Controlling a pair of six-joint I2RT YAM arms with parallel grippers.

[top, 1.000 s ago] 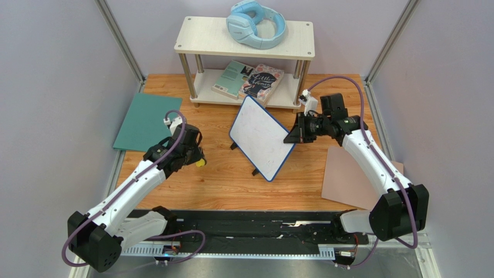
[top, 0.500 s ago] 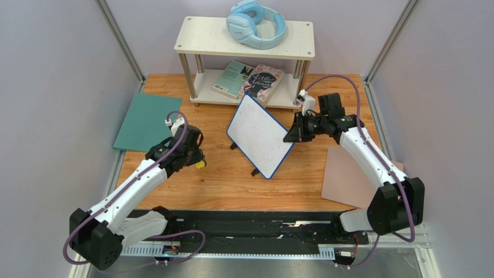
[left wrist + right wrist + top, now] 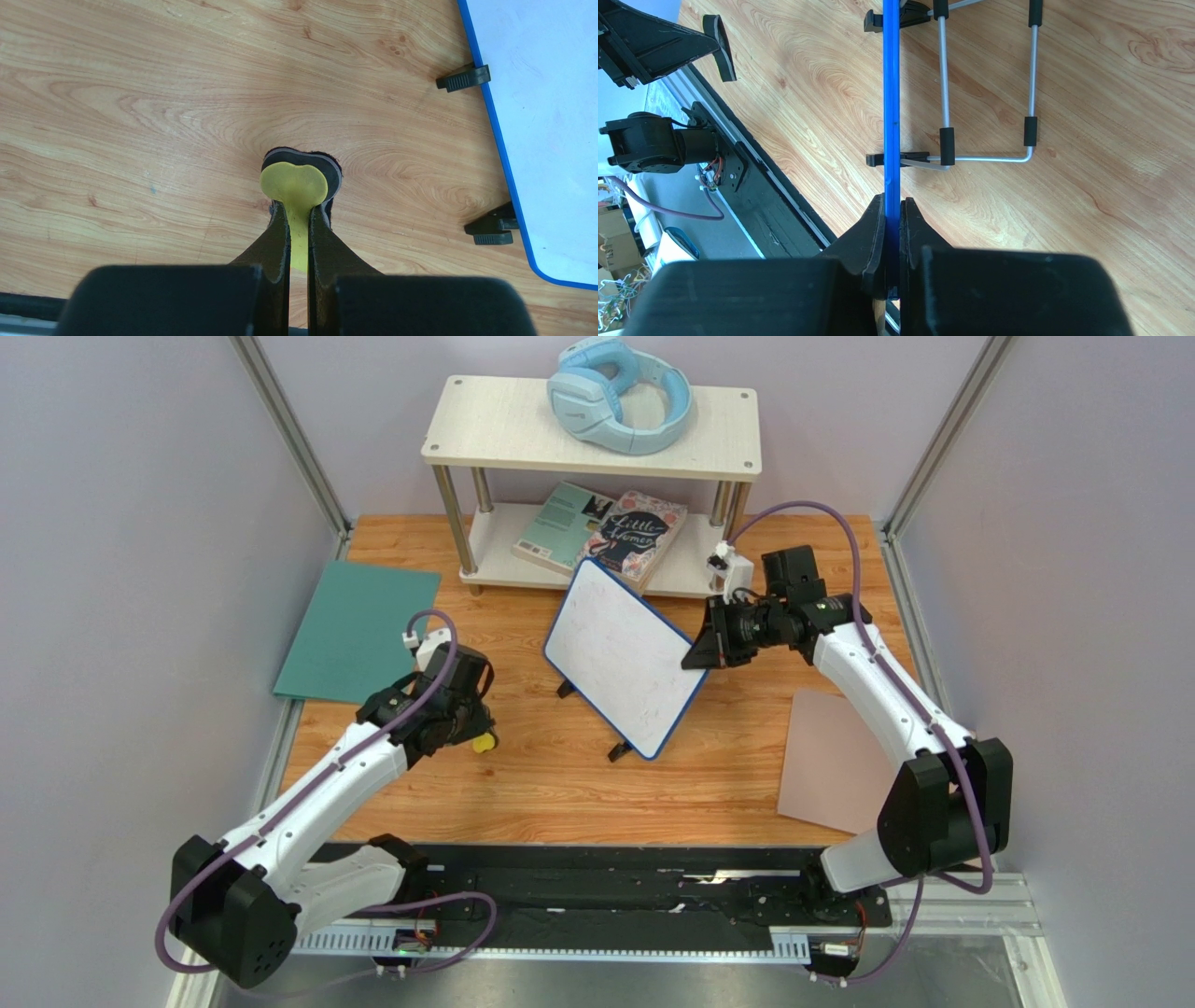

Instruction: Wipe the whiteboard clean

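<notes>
The surface [image 3: 140, 105] shows warm wood grain with a slight sheen. The whiteboard [image 3: 624, 655] at the centre has a smooth white face and a blue plastic rim. Its feet [image 3: 463, 77] look like ribbed black plastic, and the stand [image 3: 946, 145] behind it is bright metal wire with black sleeves. The left end effector [image 3: 298, 210], of matt black plastic, carries a smooth yellow eraser [image 3: 295, 183] with dark felt beneath. The teal sheet [image 3: 351, 630] at left looks matt.

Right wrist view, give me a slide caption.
Right hand grips the whiteboard edge-on, its wire stand showing over the wooden table.
</notes>
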